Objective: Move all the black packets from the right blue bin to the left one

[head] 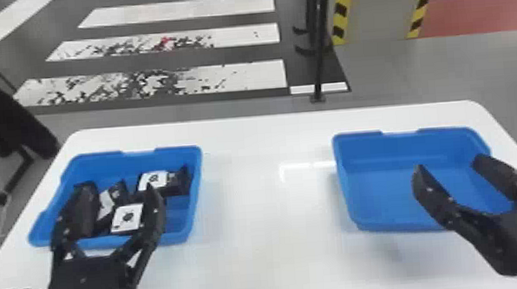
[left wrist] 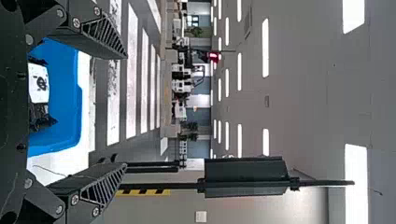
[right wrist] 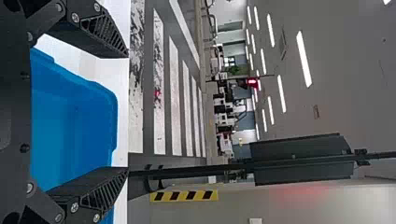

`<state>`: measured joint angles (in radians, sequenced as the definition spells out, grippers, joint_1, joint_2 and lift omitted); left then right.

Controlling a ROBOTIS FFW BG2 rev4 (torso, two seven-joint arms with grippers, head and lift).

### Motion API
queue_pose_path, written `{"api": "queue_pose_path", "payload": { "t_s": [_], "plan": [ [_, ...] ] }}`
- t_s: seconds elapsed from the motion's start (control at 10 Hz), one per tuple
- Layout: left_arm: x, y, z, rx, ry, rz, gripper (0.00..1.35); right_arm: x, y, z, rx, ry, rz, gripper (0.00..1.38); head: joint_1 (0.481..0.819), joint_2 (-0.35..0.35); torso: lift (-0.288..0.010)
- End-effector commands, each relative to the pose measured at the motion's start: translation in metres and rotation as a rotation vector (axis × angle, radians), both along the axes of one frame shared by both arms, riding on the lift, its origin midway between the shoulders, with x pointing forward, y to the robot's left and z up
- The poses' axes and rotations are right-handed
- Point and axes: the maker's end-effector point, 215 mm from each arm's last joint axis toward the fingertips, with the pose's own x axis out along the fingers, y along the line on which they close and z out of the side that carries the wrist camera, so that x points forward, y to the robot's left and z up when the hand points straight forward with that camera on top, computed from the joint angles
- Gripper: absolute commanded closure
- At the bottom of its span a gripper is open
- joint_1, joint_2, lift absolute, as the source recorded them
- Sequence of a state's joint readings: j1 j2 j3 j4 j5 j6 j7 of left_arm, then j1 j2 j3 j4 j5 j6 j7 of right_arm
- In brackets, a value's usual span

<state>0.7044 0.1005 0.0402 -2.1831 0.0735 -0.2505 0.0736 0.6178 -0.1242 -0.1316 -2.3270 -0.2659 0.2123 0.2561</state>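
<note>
Left hand (head: 117, 186): fingers spread, nothing gripped, in the lower left of the frame, pointing up-frame. Right hand (head: 449, 162): same deal, fingers apart, nothing between them, lower right.

Black packets sit in the left blue bin (head: 98, 162), left of the frame's centre. One packet with a white label (head: 128, 217) shows through the gap between the left hand's fingers. Another packet (head: 113, 200) is just up-frame of it, leaning on a slant, partly behind the fingers. A third packet (head: 153, 179) is near the upper part of the bin, right side, long axis roughly side to side. More dark wrapping behind the fingers, exact count can't be told. Left hand is clearly the nearer one to the packets; they lie just past and under its tips, though the height gap can't be judged.

Right hand overlaps the right blue bin (head: 378, 190), right of the frame; only bare blue floor visible inside, no packet in line with that hand. Both bins stand on the white counter (head: 270, 197), well apart.

Judgement: transfer looks unfinished. Next move probably a grasp by the left hand; main risk is the left fingers catching the bin's near rim or a packet.
</note>
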Motion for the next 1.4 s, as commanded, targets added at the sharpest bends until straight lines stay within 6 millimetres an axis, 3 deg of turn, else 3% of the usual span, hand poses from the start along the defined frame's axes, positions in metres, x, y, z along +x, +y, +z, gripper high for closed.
{"api": "queue_pose_path", "payload": {
  "t_s": [0.0,0.3,1.3],
  "plan": [
    [-0.001,0.000,0.000,-0.011,0.000,-0.001,0.25,0.000,0.000,0.001,0.003,-0.004,-0.001,0.18,0.695,0.058,-0.168],
    [-0.001,-0.001,0.001,-0.019,-0.002,-0.004,0.25,0.000,-0.001,0.010,-0.012,-0.031,-0.006,0.18,0.695,0.057,-0.168],
    [0.000,-0.008,0.001,-0.060,-0.003,-0.021,0.25,0.001,-0.003,0.013,-0.030,-0.050,-0.015,0.19,0.695,0.041,-0.168]
  ]
}}
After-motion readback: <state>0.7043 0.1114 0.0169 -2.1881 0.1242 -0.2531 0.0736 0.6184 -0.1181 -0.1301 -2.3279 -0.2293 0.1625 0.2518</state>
